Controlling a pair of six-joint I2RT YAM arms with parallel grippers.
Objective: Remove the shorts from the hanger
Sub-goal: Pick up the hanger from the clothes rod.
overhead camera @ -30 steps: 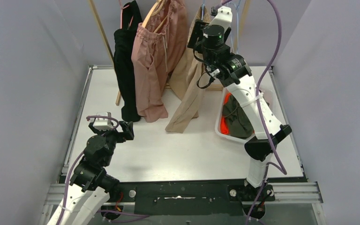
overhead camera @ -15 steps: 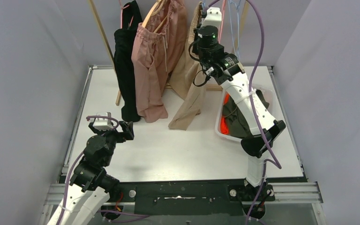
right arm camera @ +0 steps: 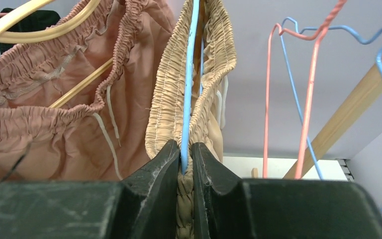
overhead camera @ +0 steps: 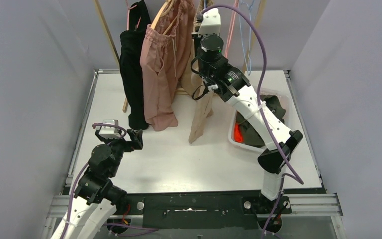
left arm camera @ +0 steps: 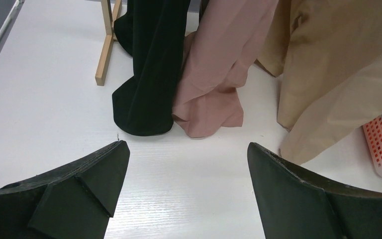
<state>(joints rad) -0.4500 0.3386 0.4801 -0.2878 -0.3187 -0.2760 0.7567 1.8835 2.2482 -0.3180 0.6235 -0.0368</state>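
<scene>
Two bare hangers (right arm camera: 311, 99) beside beige shorts (right arm camera: 166, 89), pink shorts (right arm camera: 54, 124) crowding close

Pale grey walls (overhead camera: 25, 74), white tabletop (overhead camera: 179, 159), wooden rack (left arm camera: 103, 62) at the back — even light

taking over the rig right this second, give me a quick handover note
Left gripper: open, empty, low over the table.
Right gripper: shut on the beige shorts at the waistband, with the blue hanger wire also between its fingers.
Done: orange shorts and olive shorts lie in the white basket.
Left: beige shorts not yet off their hanger; pink shorts and a black garment hang on the rack.
</scene>
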